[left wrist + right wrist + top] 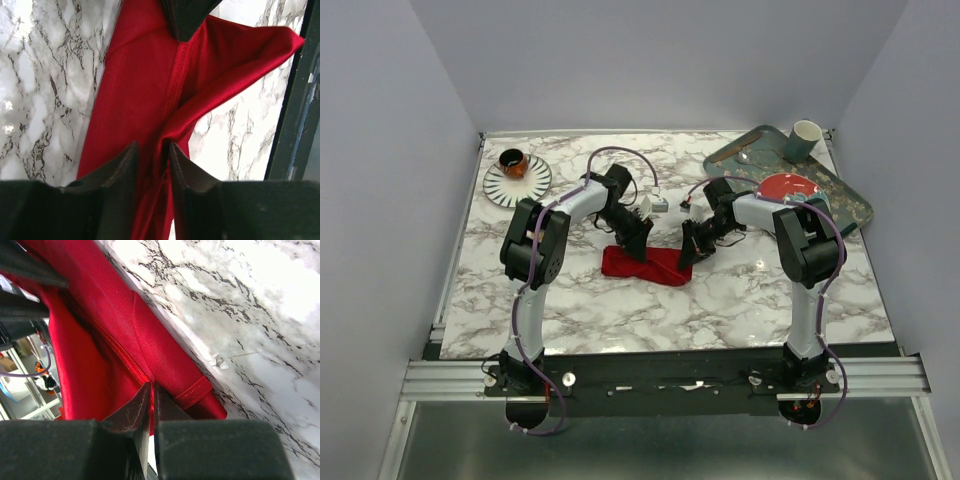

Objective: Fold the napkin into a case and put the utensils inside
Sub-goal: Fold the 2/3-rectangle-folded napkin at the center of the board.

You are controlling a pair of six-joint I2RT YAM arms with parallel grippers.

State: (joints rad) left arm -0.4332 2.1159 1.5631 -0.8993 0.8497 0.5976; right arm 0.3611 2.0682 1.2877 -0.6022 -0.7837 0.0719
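both arms are bending down over the napkin (655, 266) in the middle of the table (620, 312). the right gripper (151, 386) is pinching its hem. the left gripper (151, 148) is sitting a little open around a fold.

We can read no text, label, brand, number or sign in any of the three views.

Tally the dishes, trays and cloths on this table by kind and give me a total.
Plates: 2, the striped plate and the red plate
Cups: 2, the brown cup and the pale cup
Trays: 1, the green tray
Napkins: 1, the red napkin
Total: 6
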